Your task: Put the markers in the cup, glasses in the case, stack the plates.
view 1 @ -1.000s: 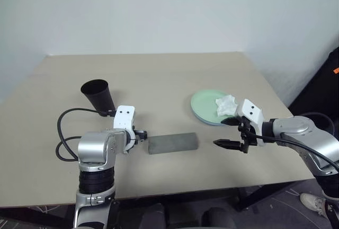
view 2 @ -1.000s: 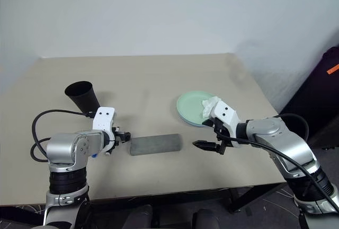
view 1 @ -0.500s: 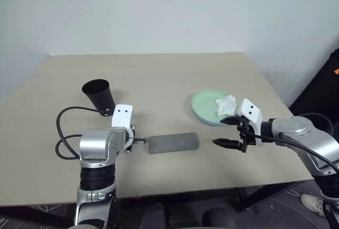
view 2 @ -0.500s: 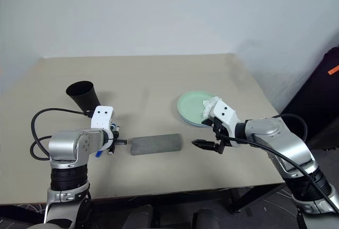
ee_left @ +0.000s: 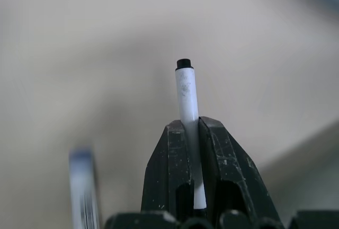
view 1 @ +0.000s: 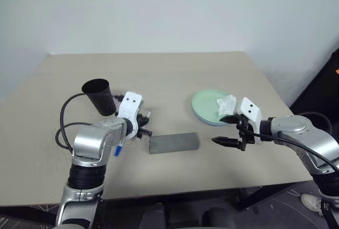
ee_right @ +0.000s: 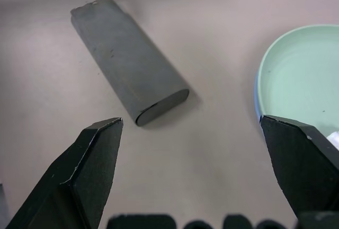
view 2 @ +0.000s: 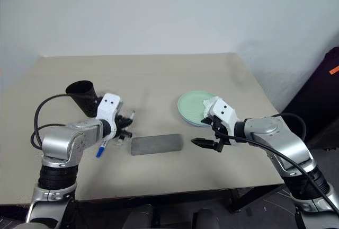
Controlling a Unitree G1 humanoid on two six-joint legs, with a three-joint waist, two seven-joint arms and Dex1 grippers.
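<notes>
My left gripper [ee_left: 193, 127] is shut on a white marker [ee_left: 185, 88] with a black end and holds it lifted just above the table, right of the black cup [view 1: 99, 95]. A blue-capped marker [view 2: 99, 151] lies on the table below that arm. The grey case [view 1: 173, 142] lies closed at the table's middle front. A mint green plate [view 1: 205, 107] sits on a light blue plate whose rim [ee_right: 257, 99] shows beneath it. My right gripper [ee_right: 189, 122] hovers open between case and plates, holding nothing. The glasses are out of view.
A crumpled white tissue [view 1: 226, 103] lies on the green plate's near right side. The beige table [view 1: 169, 72] ends a short way in front of the case. A black cable loops from my left forearm.
My left gripper has shut on the black-ended marker, lifted it off the table and tilted its wrist up toward the cup. The right arm has not moved.
</notes>
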